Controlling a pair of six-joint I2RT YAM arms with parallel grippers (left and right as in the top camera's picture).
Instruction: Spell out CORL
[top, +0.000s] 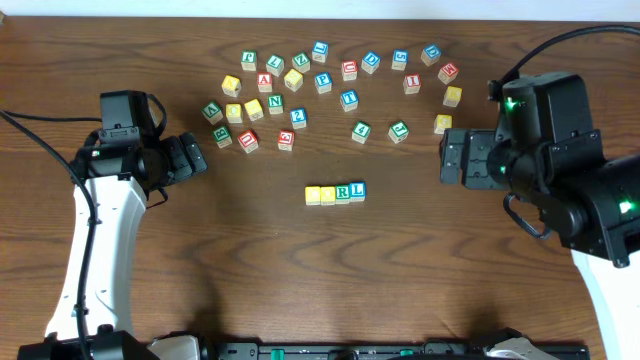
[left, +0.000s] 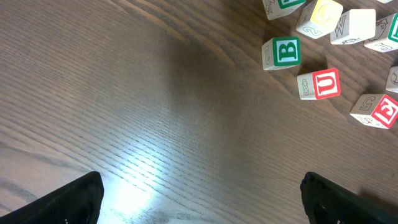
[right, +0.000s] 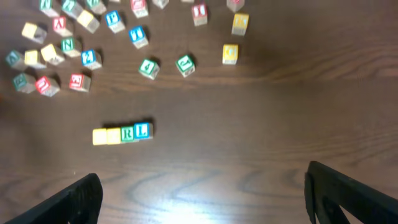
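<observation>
Four cubes stand side by side in a row at the table's middle: two plain yellow tops (top: 313, 195) (top: 327, 194), a green-framed R (top: 343, 192) and a blue-framed L (top: 357, 190). The right wrist view shows the same row, from its yellow cubes (right: 99, 136) to the R (right: 128, 133) and the L (right: 142, 130). My left gripper (top: 196, 158) is open at the left, well away from the row. My right gripper (top: 446, 160) is open at the right, also apart from it. Both wrist views show bare wood between the fingers (left: 200, 196) (right: 202, 196).
Several loose letter cubes lie scattered in an arc along the far side, among them a red-framed A (top: 264, 82) and a green-framed N (top: 275, 103). Green B (left: 282, 52) and red U (left: 319, 84) cubes sit ahead of the left gripper.
</observation>
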